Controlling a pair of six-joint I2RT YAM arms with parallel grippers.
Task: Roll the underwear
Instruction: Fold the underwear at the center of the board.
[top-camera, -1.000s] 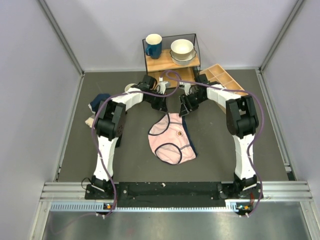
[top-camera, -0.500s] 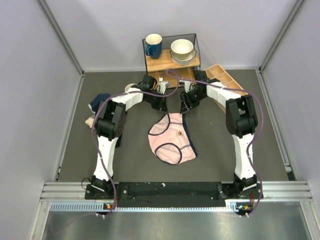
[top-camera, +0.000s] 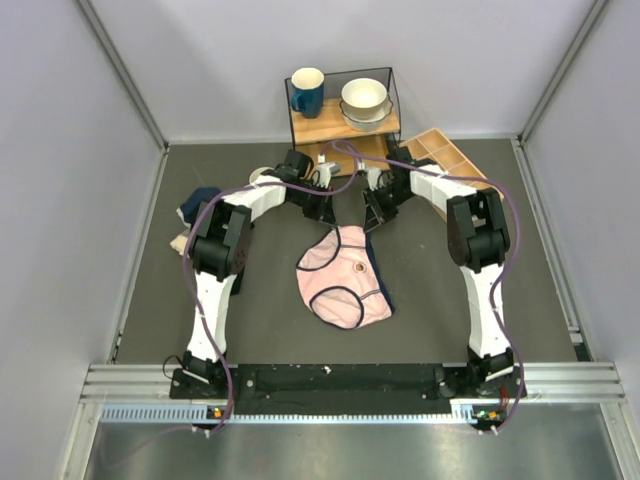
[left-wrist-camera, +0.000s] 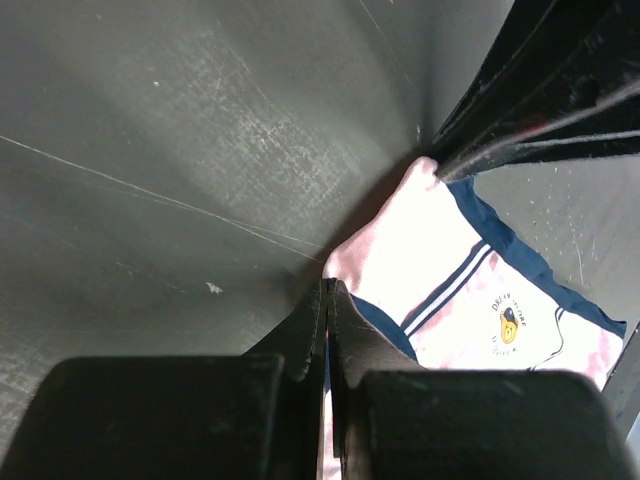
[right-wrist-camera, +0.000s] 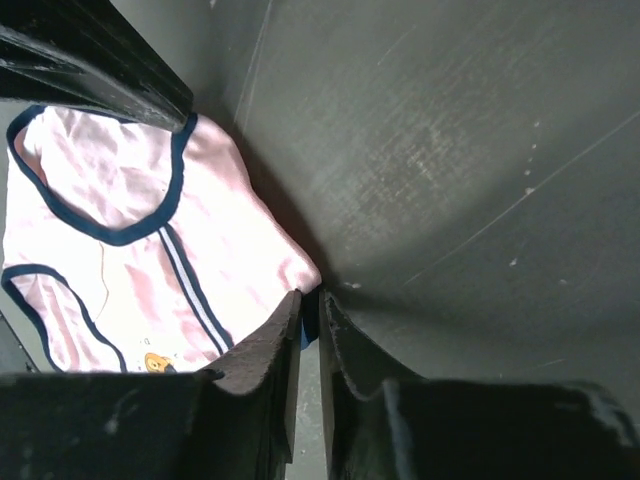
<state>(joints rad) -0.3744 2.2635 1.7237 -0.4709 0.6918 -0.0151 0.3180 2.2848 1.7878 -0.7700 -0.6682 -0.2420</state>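
the underwear (top-camera: 340, 275) lies spread on the dark table (top-camera: 260, 320) between the two arms, its far edge up by the grippers and its near edge toward the bases. the left gripper (left-wrist-camera: 328, 292) has its fingers pressed together on one far corner of the pink fabric, and the navy edging runs right up to the slit between them. the right gripper (right-wrist-camera: 310, 305) is closed to a thin gap on the other far corner, with a bit of blue cloth caught inside. behind them stands a small shelf (top-camera: 330, 128) with a blue mug (top-camera: 306, 92) and stacked bowls (top-camera: 364, 102). a dark garment (top-camera: 200, 203) lies off to the left.
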